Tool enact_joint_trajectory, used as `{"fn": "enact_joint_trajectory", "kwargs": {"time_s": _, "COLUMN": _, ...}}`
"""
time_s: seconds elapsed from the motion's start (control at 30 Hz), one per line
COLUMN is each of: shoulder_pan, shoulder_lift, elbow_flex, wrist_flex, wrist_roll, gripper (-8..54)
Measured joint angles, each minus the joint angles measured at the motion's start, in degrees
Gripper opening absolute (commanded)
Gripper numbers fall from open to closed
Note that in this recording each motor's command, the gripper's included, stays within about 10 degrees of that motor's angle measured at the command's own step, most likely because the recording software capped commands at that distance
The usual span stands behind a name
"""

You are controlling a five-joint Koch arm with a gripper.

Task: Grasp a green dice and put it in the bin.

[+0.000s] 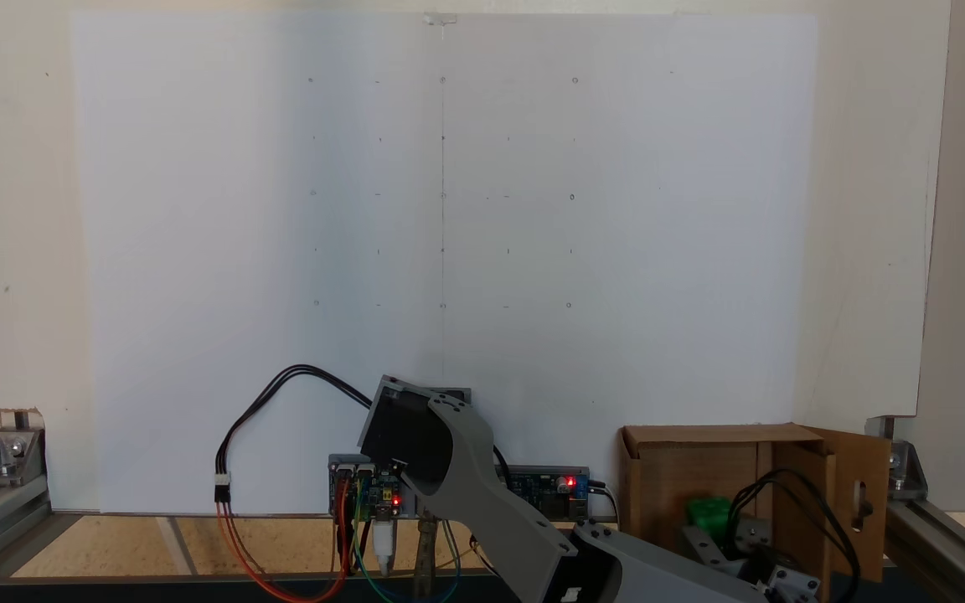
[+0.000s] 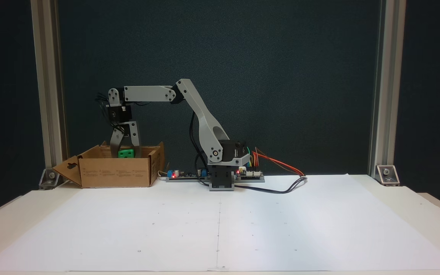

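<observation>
White paper tabletop [image 2: 281, 221], end effector [image 2: 125, 154] clamping rounded green dice [image 2: 126, 153], inside corrugated cardboard bin [image 2: 115, 173].

There was one green dice [image 2: 126, 153], one cardboard bin [image 2: 115, 172] and one grey arm [image 2: 204, 118] with a single end effector [image 2: 125, 152]. Two circuit boards [image 2: 181, 174] flanked the arm's base, and one white paper sheet [image 2: 220, 225] covered the worktop [image 2: 430, 202].

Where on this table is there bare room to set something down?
The white paper sheet in front of the arm's base lies bare. The back edge is crowded: cardboard box, circuit boards, cables.
</observation>
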Motion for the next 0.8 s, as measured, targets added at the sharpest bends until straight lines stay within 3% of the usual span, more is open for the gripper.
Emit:
{"fn": "enact_joint_trajectory", "kwargs": {"time_s": 0.13, "shoulder_pan": 0.6, "shoulder_lift": 0.0, "elbow_flex": 5.7, "wrist_flex": 0.0, "wrist_roll": -0.1, "gripper": 45.7}}
{"fn": "enact_joint_trajectory", "kwargs": {"time_s": 0.3, "shoulder_pan": 0.8, "shoulder_lift": 4.3, "elbow_flex": 5.8, "wrist_flex": -0.8, "wrist_roll": -0.4, "gripper": 44.9}}
{"fn": "enact_joint_trajectory", "kwargs": {"time_s": 0.47, "shoulder_pan": 0.3, "shoulder_lift": 15.5, "elbow_flex": 5.8, "wrist_flex": -2.4, "wrist_roll": -0.2, "gripper": 44.6}}
{"fn": "enact_joint_trajectory", "kwargs": {"time_s": 0.5, "shoulder_pan": -1.9, "shoulder_lift": 21.4, "elbow_flex": 5.8, "wrist_flex": -2.5, "wrist_roll": 2.0, "gripper": 44.6}}
{"fn": "enact_joint_trajectory", "kwargs": {"time_s": 0.8, "shoulder_pan": -30.1, "shoulder_lift": 40.0, "elbow_flex": 5.8, "wrist_flex": -2.1, "wrist_roll": 21.2, "gripper": 44.0}}
